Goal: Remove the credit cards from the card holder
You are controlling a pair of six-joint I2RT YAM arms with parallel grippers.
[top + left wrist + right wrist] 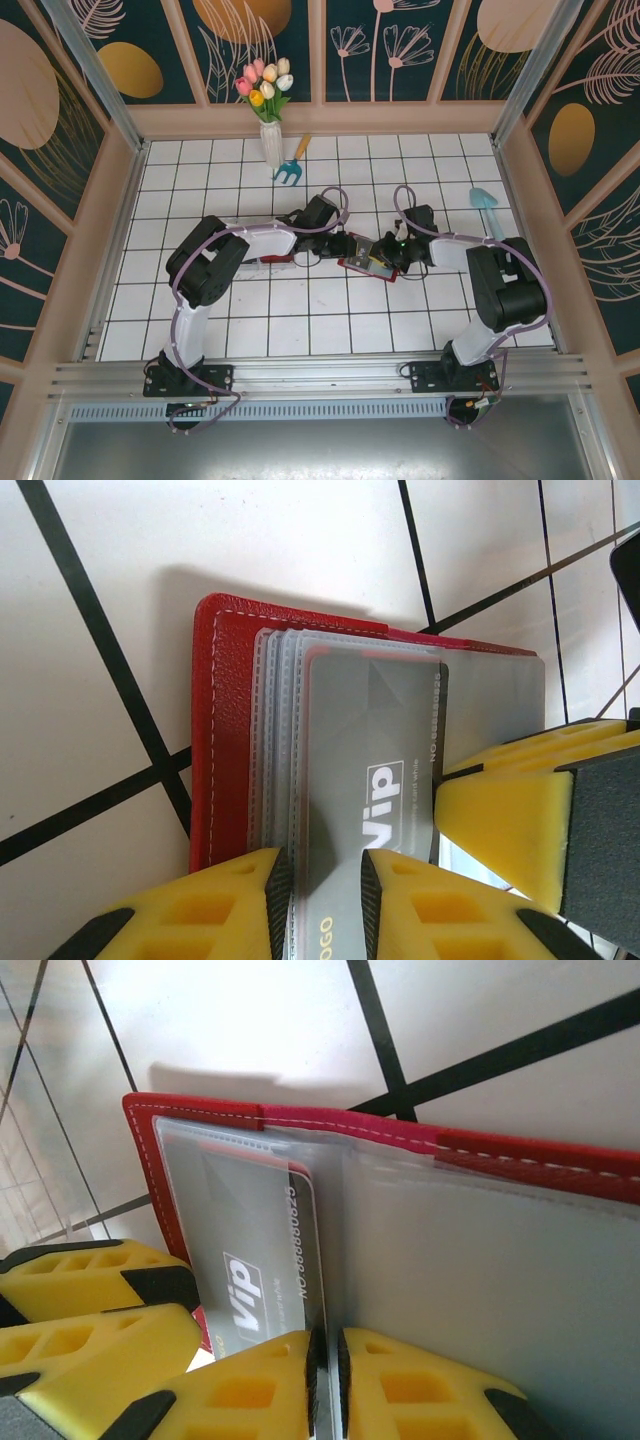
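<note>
- The card holder (228, 680) looks like grained red leather with white stitching, matt.
- Its sleeves (480, 1270) are frosted clear plastic.
- The grey card (370, 750) is smooth plastic.
- The table (330, 320) is glossy white tile.
- The finger pads (500, 820) look like matt yellow plastic.

The card holder (362, 264) lies on the table (300, 330) between both hands.

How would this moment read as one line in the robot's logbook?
card holder: open on tiles | left pincer: part open over sleeve with grey VIP card | right pincer: part open around clear sleeve
</note>
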